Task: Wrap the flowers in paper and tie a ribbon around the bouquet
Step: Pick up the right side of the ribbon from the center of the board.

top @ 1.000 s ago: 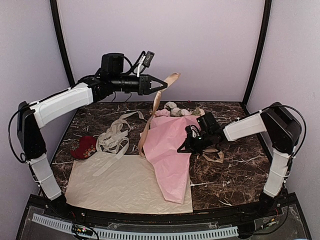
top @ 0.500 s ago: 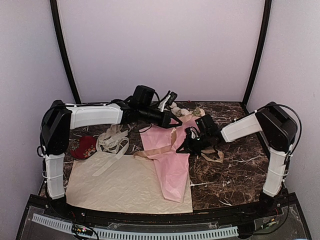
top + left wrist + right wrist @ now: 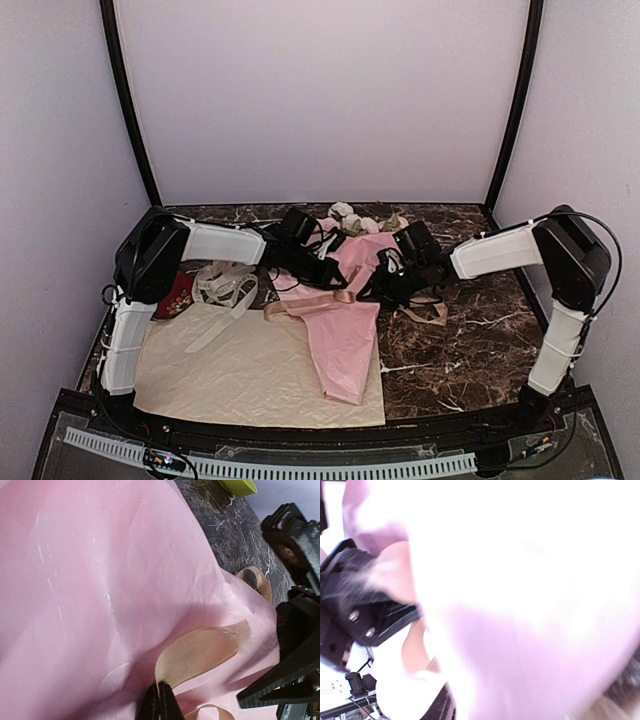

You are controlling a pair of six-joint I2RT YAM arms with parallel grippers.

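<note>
l gripper clamped tight on ribbon atop bouquet.

**Two Arms in White Shells and Black Joints**

The left arm and the right arm are each built from smooth white shell links, joined by bulky, rounded matt-black housings. Thin black cables are looped beside the elbow housings and run down the lower links. The wrists are finished mostly in black. The left gripper is formed of black fingers tapered to thin tips. Two bright round screws are set in a ribbed black casing.
</note>
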